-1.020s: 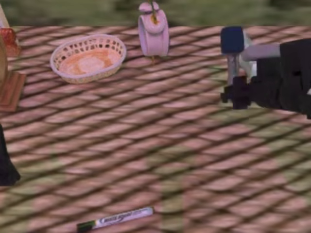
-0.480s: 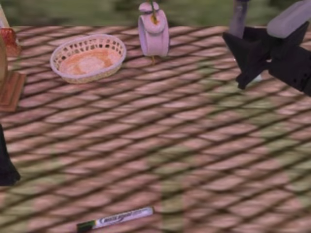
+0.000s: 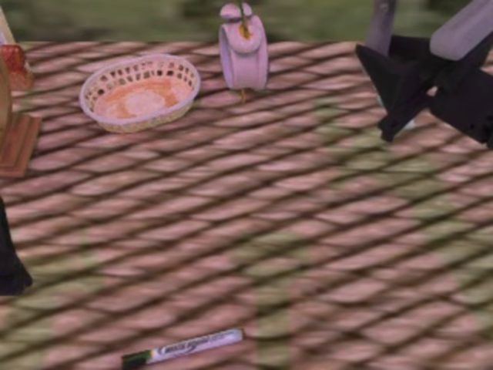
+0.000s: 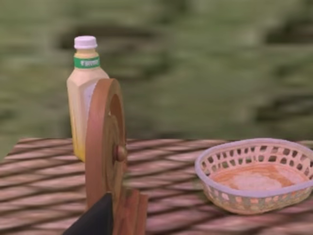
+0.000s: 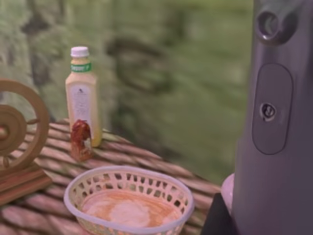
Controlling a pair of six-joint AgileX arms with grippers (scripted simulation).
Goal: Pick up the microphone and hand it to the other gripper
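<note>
The microphone's grey handle (image 3: 380,25) rises out of the top view's upper edge at the back right, and its navy head is out of view. My right gripper (image 3: 383,89) is shut on it, lifted above the table. The right wrist view has the handle (image 5: 274,137) filling one side, with one black finger (image 5: 220,218) beside it. The other gripper, my left one (image 3: 9,266), is parked at the table's left edge. One of its fingers (image 4: 95,220) shows in the left wrist view, with nothing against it.
A woven basket (image 3: 139,91) and a pink clock-like object (image 3: 243,46) stand at the back. A wooden wheel stand (image 3: 15,131) and a yellow bottle (image 4: 85,98) are at the far left. A white marker (image 3: 185,347) lies at the front edge.
The right gripper has lifted the microphone off the table, so the handle now points up and the head has left the top view. The left arm has not moved.
</note>
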